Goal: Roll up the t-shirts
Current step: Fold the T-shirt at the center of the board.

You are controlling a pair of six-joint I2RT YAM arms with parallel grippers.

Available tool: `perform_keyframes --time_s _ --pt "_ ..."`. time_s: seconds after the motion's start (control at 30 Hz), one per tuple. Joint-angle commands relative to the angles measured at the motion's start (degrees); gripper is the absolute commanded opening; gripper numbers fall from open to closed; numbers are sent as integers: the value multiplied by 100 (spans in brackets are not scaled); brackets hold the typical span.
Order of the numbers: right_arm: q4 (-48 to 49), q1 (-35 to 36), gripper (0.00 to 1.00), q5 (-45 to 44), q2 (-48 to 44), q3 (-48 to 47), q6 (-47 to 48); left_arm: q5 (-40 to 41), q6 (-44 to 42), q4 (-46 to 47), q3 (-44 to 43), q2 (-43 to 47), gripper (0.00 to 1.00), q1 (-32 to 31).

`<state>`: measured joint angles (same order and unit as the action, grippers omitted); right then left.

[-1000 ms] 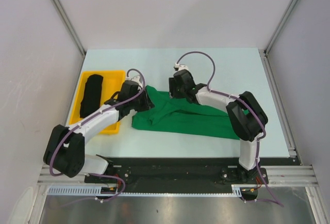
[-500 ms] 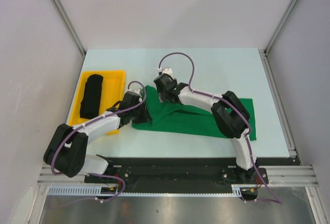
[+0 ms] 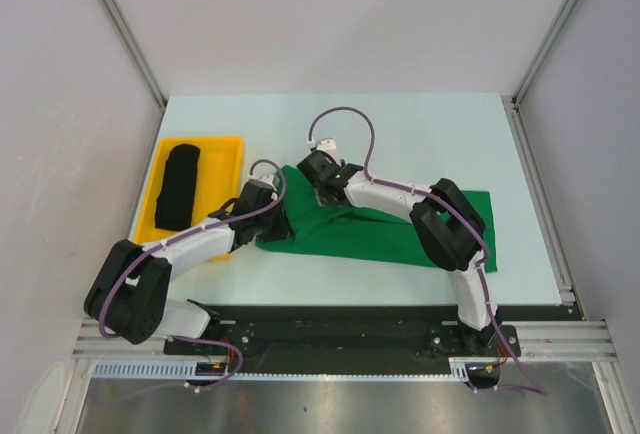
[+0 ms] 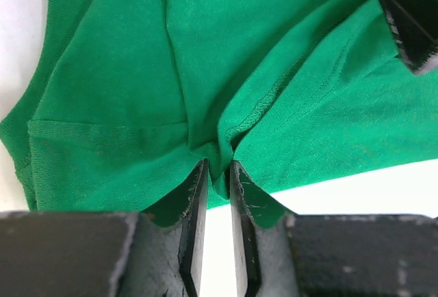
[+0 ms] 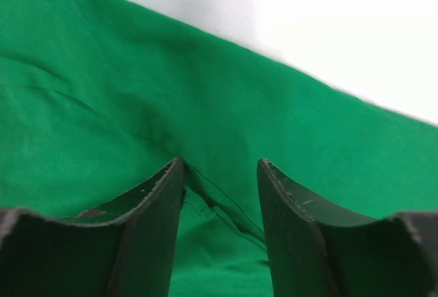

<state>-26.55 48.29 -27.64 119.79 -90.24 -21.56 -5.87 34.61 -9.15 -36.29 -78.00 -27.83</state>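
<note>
The bright green t-shirt (image 3: 385, 232) lies flat and creased across the middle of the table. My left gripper (image 3: 281, 218) is at its left end, and in the left wrist view it (image 4: 219, 165) is shut on a small fold of the green cloth (image 4: 137, 71) near the hem. My right gripper (image 3: 320, 180) rests on the shirt's far part, right of its far left corner. In the right wrist view it (image 5: 220, 165) stands open, tips down on the cloth (image 5: 102, 92) with a seam ridge between them. The black t-shirt (image 3: 178, 186) lies rolled in the yellow tray (image 3: 226, 153).
The yellow tray sits at the table's left side, close beside my left arm. One right fingertip (image 4: 410, 23) shows in the left wrist view, so the two grippers are near each other. Grey walls and metal rails (image 3: 540, 164) border the table.
My right gripper has moved only slightly over the shirt, near its far left corner. My left gripper has shifted slightly nearer and closed on a fold of the green cloth.
</note>
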Motion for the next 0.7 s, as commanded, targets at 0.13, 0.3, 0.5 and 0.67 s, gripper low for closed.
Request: perform_keyframes --time_s 0.13,0.3,0.5,0.67 --pt "-281 110 32 -233 -596 226 -261 77 99 168 70 197 13 -64" --pt "-360 137 17 -251 -746 305 -305 103 99 124 79 285 7 -64" --pt "-501 180 11 -277 -948 507 -410 112 72 27 87 452 6 -64" --pt "-492 189 12 -207 -1133 709 -507 103 28 -17 114 549 6 -73"
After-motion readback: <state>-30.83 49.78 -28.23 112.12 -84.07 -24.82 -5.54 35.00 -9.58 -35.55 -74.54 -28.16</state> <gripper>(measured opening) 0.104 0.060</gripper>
